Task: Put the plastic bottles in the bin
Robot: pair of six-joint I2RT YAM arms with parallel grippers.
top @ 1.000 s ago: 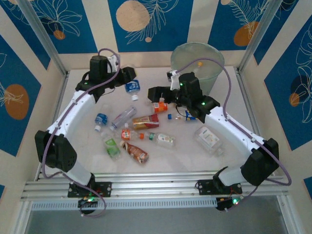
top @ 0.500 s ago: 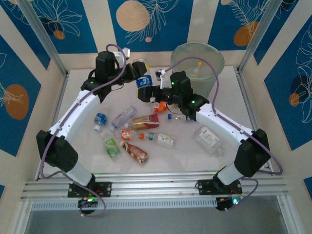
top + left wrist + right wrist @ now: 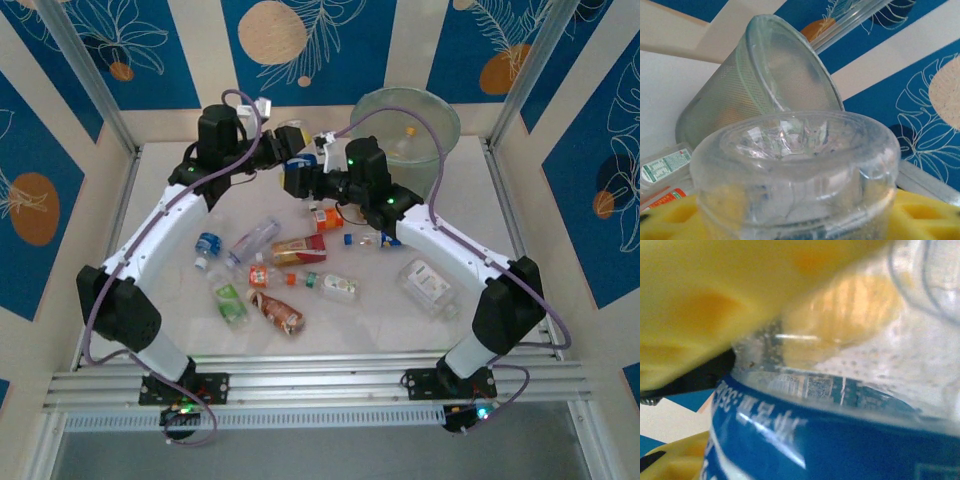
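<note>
Above the far part of the white table (image 3: 470, 230), the left claw (image 3: 288, 143) and right claw (image 3: 303, 180) meet on one small clear plastic bottle with a blue label (image 3: 294, 168). The bottle hangs in the air near the tall round translucent grey-green bin (image 3: 405, 125), on the left arm's side of it.

From the left wrist, the bottle's clear base sits between yellow pads (image 3: 922, 215), with the bin beyond. From the right wrist, a yellow pad (image 3: 715, 290) lies against the bottle.

Both claws sit around the bottle, but how firmly either closes cannot be told.

This looks like a hand-over. Next, the right claw needs a sure hold while swinging over the bin's rim.

Other labelled bottles (image 3: 298, 248) lie scattered on the table.
</note>
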